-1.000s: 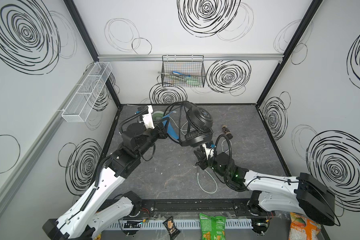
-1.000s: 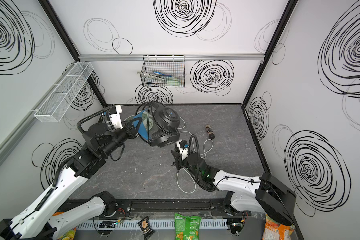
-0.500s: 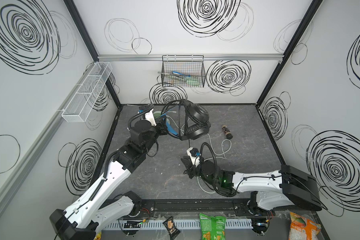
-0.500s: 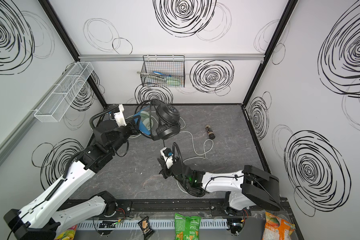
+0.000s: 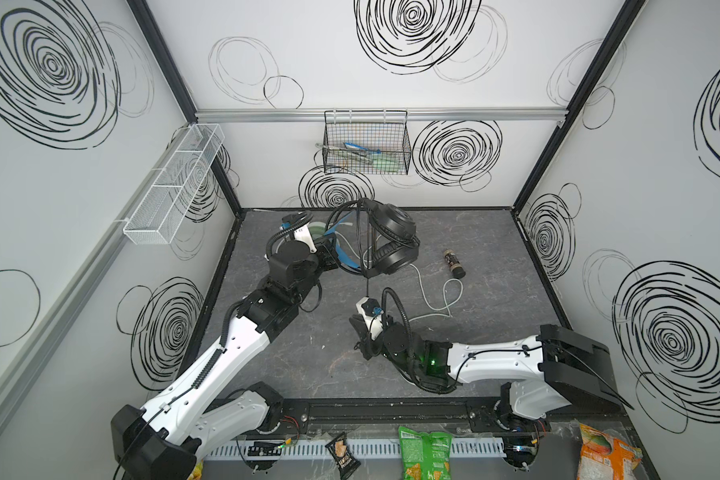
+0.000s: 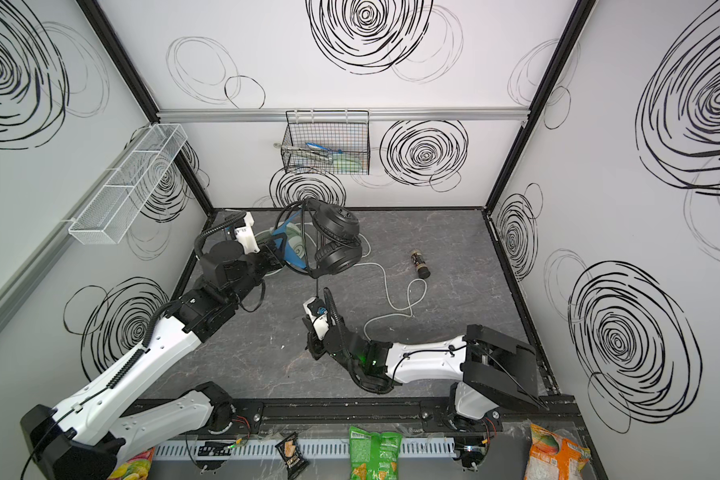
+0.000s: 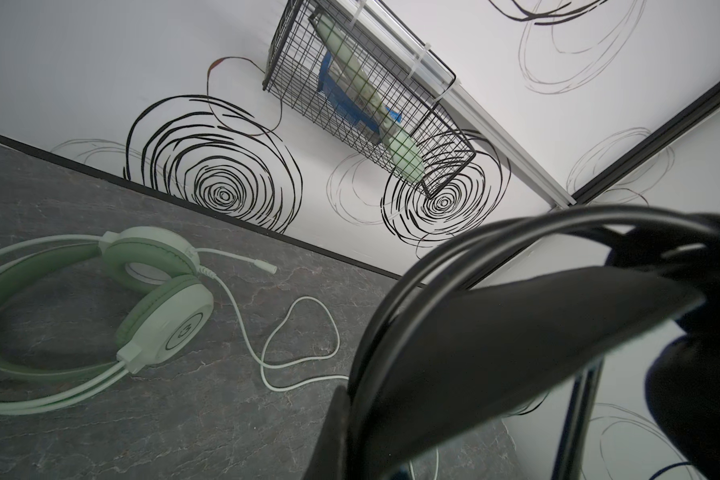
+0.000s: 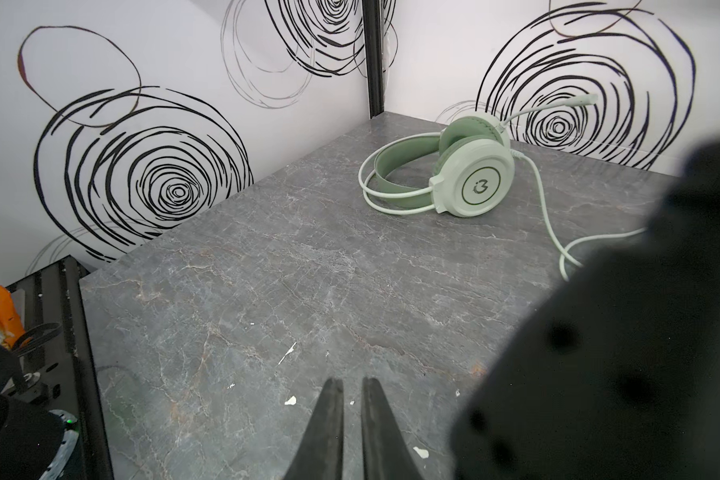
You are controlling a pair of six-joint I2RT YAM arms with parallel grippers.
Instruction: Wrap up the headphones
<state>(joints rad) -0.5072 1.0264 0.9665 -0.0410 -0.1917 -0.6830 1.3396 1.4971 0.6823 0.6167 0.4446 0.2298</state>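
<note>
Compared with a second earlier, the right gripper (image 5: 360,347) has drawn back toward the lower centre of both top views and its opening has narrowed. In the right wrist view its two black fingers (image 8: 327,432) stand nearly together with a thin gap; nothing shows between them.

The left gripper (image 5: 329,255) has come down slightly and remains clamped on the black over-ear headphones with blue accents (image 5: 391,241), held raised above the grey marbled tabletop (image 5: 495,266). Its black cable (image 5: 368,270) hangs down toward the right arm.

The mint-green and white headphones (image 7: 154,299) lie on the tabletop at the rear, largely hidden behind the left gripper in both top views; their white cable (image 5: 433,291) loops across the centre.

The black wire basket (image 5: 366,143) on the rear wall holds green and blue items. The white mesh tray (image 5: 171,187), upper left, shows no discernible contents.
</note>
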